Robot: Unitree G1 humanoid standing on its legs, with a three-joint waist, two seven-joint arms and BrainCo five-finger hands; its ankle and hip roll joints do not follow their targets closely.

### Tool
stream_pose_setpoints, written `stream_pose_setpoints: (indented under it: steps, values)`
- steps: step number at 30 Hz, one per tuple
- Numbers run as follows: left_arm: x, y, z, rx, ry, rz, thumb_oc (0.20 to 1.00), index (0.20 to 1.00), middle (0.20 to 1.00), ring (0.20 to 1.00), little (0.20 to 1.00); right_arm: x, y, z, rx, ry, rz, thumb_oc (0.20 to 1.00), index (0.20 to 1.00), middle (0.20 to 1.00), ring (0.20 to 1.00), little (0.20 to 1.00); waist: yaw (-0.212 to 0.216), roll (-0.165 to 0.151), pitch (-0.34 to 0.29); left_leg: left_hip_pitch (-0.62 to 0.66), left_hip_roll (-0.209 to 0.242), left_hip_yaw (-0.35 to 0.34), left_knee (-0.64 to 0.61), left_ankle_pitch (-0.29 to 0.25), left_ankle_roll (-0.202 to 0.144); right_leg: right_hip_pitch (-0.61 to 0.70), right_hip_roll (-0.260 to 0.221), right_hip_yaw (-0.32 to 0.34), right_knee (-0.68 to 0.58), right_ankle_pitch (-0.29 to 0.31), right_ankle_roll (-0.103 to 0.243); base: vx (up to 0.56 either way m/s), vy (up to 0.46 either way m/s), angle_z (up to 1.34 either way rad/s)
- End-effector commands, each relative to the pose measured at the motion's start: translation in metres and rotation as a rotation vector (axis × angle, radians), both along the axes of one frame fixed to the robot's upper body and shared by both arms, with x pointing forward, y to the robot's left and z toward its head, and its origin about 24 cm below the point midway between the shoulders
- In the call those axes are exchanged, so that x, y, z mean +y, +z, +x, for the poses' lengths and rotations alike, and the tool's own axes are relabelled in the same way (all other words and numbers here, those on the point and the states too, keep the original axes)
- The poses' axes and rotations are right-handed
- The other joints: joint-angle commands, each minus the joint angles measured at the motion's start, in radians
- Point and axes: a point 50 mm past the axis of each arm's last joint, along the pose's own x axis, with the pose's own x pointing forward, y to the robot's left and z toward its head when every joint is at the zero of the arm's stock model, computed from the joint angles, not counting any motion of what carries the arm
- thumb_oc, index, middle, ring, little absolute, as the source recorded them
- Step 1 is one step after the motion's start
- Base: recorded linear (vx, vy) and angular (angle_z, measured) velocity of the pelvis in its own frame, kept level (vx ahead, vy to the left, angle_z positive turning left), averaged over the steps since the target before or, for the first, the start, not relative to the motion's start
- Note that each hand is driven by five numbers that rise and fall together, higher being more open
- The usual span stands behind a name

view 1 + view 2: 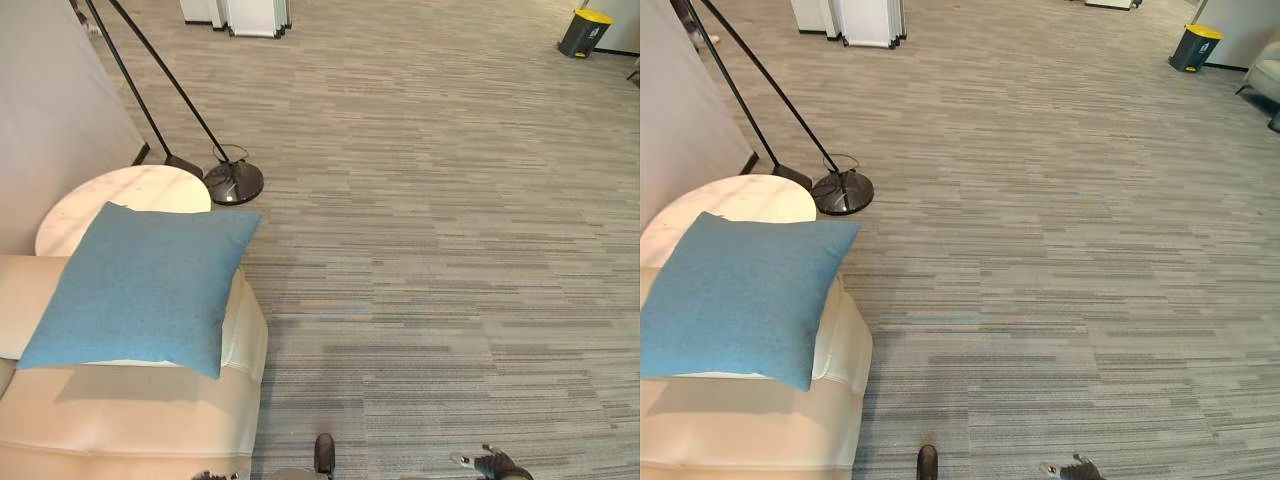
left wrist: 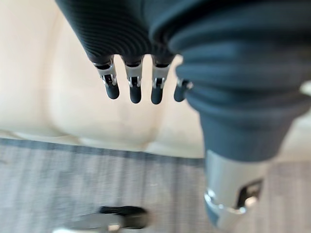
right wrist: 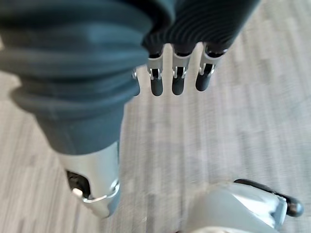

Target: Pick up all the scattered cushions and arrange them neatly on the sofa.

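Note:
A blue square cushion [image 1: 145, 285] lies flat on the arm end of the cream leather sofa [image 1: 130, 420], one corner hanging over the sofa's edge toward the floor. My left hand [image 2: 131, 34] hangs over the sofa's cream surface [image 2: 58, 87], its fingers [image 2: 135, 90] straight and holding nothing. Over the grey carpet, my right hand [image 3: 194, 24] is also empty, fingers [image 3: 177, 80] straight. Neither hand touches the cushion.
A round white marble side table [image 1: 150, 192] stands behind the sofa arm. Beside it is a black floor lamp base [image 1: 232, 183] with slanted poles. A grey wall panel [image 1: 50, 110] is at the left. Far off stand white furniture [image 1: 250, 15] and a yellow-lidded bin [image 1: 584, 32].

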Motion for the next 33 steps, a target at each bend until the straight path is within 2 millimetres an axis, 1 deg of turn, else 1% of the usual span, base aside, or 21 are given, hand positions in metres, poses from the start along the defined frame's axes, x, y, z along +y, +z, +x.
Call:
stream_pose_setpoints:
  steps: [1, 3, 4, 7, 10, 11, 14, 15, 16, 19, 20, 21, 24, 25, 26, 27, 29, 30, 31, 32, 33]
  values:
    - [0.005, 0.002, 0.001, -0.01, 0.0, 0.03, 1.0, 1.0, 1.0, 1.0, 1.0, -0.017, 0.008, 0.009, -0.024, -0.014, -0.049, 1.0, 1.0, 1.0, 1.0, 1.0, -0.001, 0.044, 0.072, 0.038, 0.07, 0.015, -0.008, -0.128, -0.082, 0.037, 0.098, -0.006, -0.329, 0.171, -0.03, 0.25, -0.001, 0.22]
    - [0.005, 0.003, 0.004, -0.013, -0.011, 0.03, 1.0, 1.0, 1.0, 1.0, 1.0, -0.017, 0.007, 0.009, -0.02, -0.019, -0.049, 1.0, 1.0, 1.0, 1.0, 1.0, -0.002, 0.047, 0.079, 0.052, 0.072, 0.01, -0.008, -0.132, -0.085, 0.025, 0.129, 0.011, -0.421, 0.185, -0.027, 0.14, -0.029, 0.1]
    - [0.004, 0.003, 0.005, -0.014, -0.022, 0.031, 1.0, 1.0, 1.0, 1.0, 1.0, -0.017, 0.006, 0.007, -0.015, -0.023, -0.048, 1.0, 1.0, 1.0, 1.0, 1.0, -0.005, 0.042, 0.084, 0.066, 0.068, 0.001, -0.008, -0.138, -0.088, 0.021, 0.156, 0.04, -0.519, 0.208, -0.019, 0.15, -0.044, 0.03]
    - [0.005, 0.005, 0.012, -0.027, -0.054, 0.037, 1.0, 1.0, 1.0, 1.0, 1.0, -0.018, 0.004, 0.0, 0.012, -0.035, -0.049, 1.0, 1.0, 1.0, 1.0, 1.0, -0.018, 0.027, 0.082, 0.097, 0.051, -0.026, -0.008, -0.155, -0.095, -0.004, 0.209, 0.144, -0.753, 0.311, 0.011, 0.28, -0.084, -0.01]
    - [0.004, 0.005, 0.014, -0.029, -0.068, 0.038, 1.0, 1.0, 1.0, 1.0, 1.0, -0.019, 0.003, -0.006, 0.026, -0.045, -0.052, 1.0, 1.0, 1.0, 1.0, 1.0, -0.029, 0.026, 0.078, 0.118, 0.045, -0.054, -0.008, -0.169, -0.099, -0.012, 0.221, 0.183, -0.796, 0.337, 0.018, 0.32, -0.114, 0.38]
    - [0.0, 0.001, 0.005, 0.002, -0.069, 0.023, 1.0, 1.0, 1.0, 1.0, 1.0, -0.021, 0.0, -0.018, 0.058, -0.064, -0.05, 1.0, 1.0, 1.0, 1.0, 1.0, -0.034, 0.025, 0.052, 0.169, 0.045, -0.079, 0.009, -0.219, -0.101, 0.022, 0.22, 0.172, -0.794, 0.353, 0.004, 0.61, -0.222, 0.36]
    - [-0.002, -0.002, -0.003, 0.026, -0.052, 0.01, 1.0, 1.0, 1.0, 1.0, 1.0, -0.023, -0.001, -0.024, 0.077, -0.067, -0.05, 1.0, 1.0, 1.0, 1.0, 1.0, -0.034, 0.033, 0.03, 0.182, 0.062, -0.086, 0.072, -0.239, -0.116, 0.051, 0.226, 0.157, -0.782, 0.333, -0.014, 0.43, -0.182, 0.53]
    - [-0.006, -0.004, -0.008, 0.038, -0.045, -0.008, 1.0, 1.0, 1.0, 1.0, 1.0, -0.024, -0.001, -0.023, 0.077, -0.062, -0.046, 1.0, 1.0, 1.0, 1.0, 1.0, -0.028, 0.037, 0.026, 0.15, 0.073, -0.074, 0.216, -0.216, -0.146, 0.095, 0.226, 0.135, -0.772, 0.308, -0.032, 0.23, -0.116, 0.46]
    - [-0.006, -0.004, -0.008, 0.038, -0.045, -0.008, 1.0, 1.0, 1.0, 1.0, 1.0, -0.024, -0.001, -0.023, 0.077, -0.062, -0.046, 1.0, 1.0, 1.0, 1.0, 1.0, -0.029, 0.038, 0.026, 0.148, 0.073, -0.075, 0.221, -0.218, -0.146, 0.095, 0.226, 0.134, -0.772, 0.308, -0.032, 0.32, -0.178, 0.33]
    - [-0.008, -0.004, -0.005, 0.022, -0.044, -0.021, 1.0, 1.0, 1.0, 1.0, 1.0, -0.028, 0.004, -0.012, 0.045, -0.035, -0.061, 1.0, 1.0, 1.0, 1.0, 1.0, -0.01, 0.035, 0.058, 0.015, 0.073, -0.069, 0.521, -0.126, -0.184, 0.172, 0.219, 0.103, -0.775, 0.273, -0.063, 0.2, -0.158, 0.43]
    - [-0.008, -0.004, -0.006, 0.023, -0.034, -0.023, 1.0, 1.0, 1.0, 1.0, 1.0, -0.03, 0.006, -0.006, 0.032, -0.016, -0.071, 1.0, 1.0, 1.0, 1.0, 1.0, 0.002, 0.03, 0.074, -0.046, 0.08, -0.045, 0.623, -0.11, -0.185, 0.202, 0.215, 0.081, -0.775, 0.249, -0.078, 0.21, -0.179, 0.24]
    - [-0.007, -0.004, -0.007, 0.024, -0.031, -0.019, 1.0, 1.0, 1.0, 1.0, 1.0, -0.03, 0.007, -0.003, 0.03, -0.006, -0.078, 1.0, 1.0, 1.0, 1.0, 1.0, 0.006, 0.024, 0.077, -0.071, 0.097, -0.015, 0.625, -0.116, -0.179, 0.21, 0.208, 0.068, -0.77, 0.235, -0.085, 0.22, -0.16, 0.23]
    - [-0.007, -0.004, -0.01, 0.032, -0.033, -0.018, 1.0, 1.0, 1.0, 1.0, 1.0, -0.03, 0.007, -0.002, 0.032, -0.004, -0.081, 1.0, 1.0, 1.0, 1.0, 1.0, 0.014, 0.014, 0.077, -0.112, 0.099, 0.016, 0.529, -0.155, -0.159, 0.233, 0.189, 0.042, -0.766, 0.214, -0.087, 0.16, -0.054, 0.63]
    - [-0.007, -0.005, -0.012, 0.042, -0.034, -0.018, 1.0, 1.0, 1.0, 1.0, 1.0, -0.03, 0.008, -0.001, 0.027, -0.002, -0.08, 1.0, 1.0, 1.0, 1.0, 1.0, 0.016, 0.012, 0.07, -0.119, 0.09, 0.022, 0.449, -0.178, -0.148, 0.24, 0.188, 0.029, -0.766, 0.205, -0.084, 0.25, -0.026, 0.27]
    - [-0.006, -0.006, -0.017, 0.063, -0.036, -0.006, 1.0, 1.0, 1.0, 1.0, 1.0, -0.03, 0.008, -0.002, 0.029, 0.002, -0.084, 1.0, 1.0, 1.0, 1.0, 1.0, 0.013, 0.011, 0.06, -0.106, 0.095, 0.052, 0.268, -0.157, -0.143, 0.262, 0.185, -0.003, -0.771, 0.188, -0.079, 0.25, -0.027, 0.21]
    - [-0.006, -0.006, -0.018, 0.063, -0.035, -0.006, 1.0, 1.0, 1.0, 1.0, 1.0, -0.03, 0.008, -0.002, 0.029, 0.002, -0.084, 1.0, 1.0, 1.0, 1.0, 1.0, 0.011, 0.01, 0.061, -0.101, 0.093, 0.051, 0.26, -0.152, -0.142, 0.264, 0.183, -0.004, -0.771, 0.187, -0.078, 0.22, -0.022, 0.46]
    - [-0.004, -0.006, -0.019, 0.072, -0.036, 0.001, 1.0, 1.0, 1.0, 1.0, 1.0, -0.029, 0.006, -0.005, 0.042, 0.013, -0.089, 1.0, 1.0, 1.0, 1.0, 1.0, 0.01, 0.016, 0.055, -0.102, 0.118, 0.107, 0.142, -0.074, -0.16, 0.282, 0.189, -0.038, -0.779, 0.176, -0.081, 0.23, 0.002, 0.98]
    - [-0.002, -0.004, -0.016, 0.072, -0.045, 0.011, 1.0, 1.0, 1.0, 1.0, 1.0, -0.028, 0.006, -0.004, 0.043, 0.025, -0.097, 1.0, 1.0, 1.0, 1.0, 1.0, 0.0, 0.02, 0.056, -0.102, 0.158, 0.278, 0.042, -0.016, -0.198, 0.314, 0.189, -0.107, -0.78, 0.157, -0.075, 0.26, 0.019, 0.99]
    - [-0.002, -0.004, -0.016, 0.072, -0.045, 0.011, 1.0, 1.0, 1.0, 1.0, 1.0, -0.028, 0.006, -0.004, 0.043, 0.025, -0.097, 1.0, 1.0, 1.0, 1.0, 1.0, 0.0, 0.019, 0.056, -0.102, 0.158, 0.278, 0.042, -0.015, -0.198, 0.314, 0.188, -0.107, -0.78, 0.157, -0.075, 0.27, 0.038, 0.86]
    - [-0.002, -0.004, -0.013, 0.067, -0.048, 0.011, 1.0, 1.0, 1.0, 1.0, 1.0, -0.027, 0.006, -0.003, 0.041, 0.029, -0.096, 1.0, 1.0, 1.0, 1.0, 1.0, -0.006, 0.02, 0.055, -0.095, 0.174, 0.342, 0.046, -0.005, -0.203, 0.321, 0.185, -0.134, -0.776, 0.154, -0.074, 0.16, 0.065, 0.73]
    - [0.0, -0.003, -0.013, 0.064, -0.038, 0.008, 1.0, 1.0, 1.0, 1.0, 1.0, -0.025, 0.007, -0.001, 0.036, 0.034, -0.091, 1.0, 1.0, 1.0, 1.0, 1.0, -0.007, 0.024, 0.044, -0.065, 0.184, 0.366, 0.011, -0.006, -0.197, 0.326, 0.187, -0.152, -0.766, 0.144, -0.069, 0.25, 0.115, 1.02]
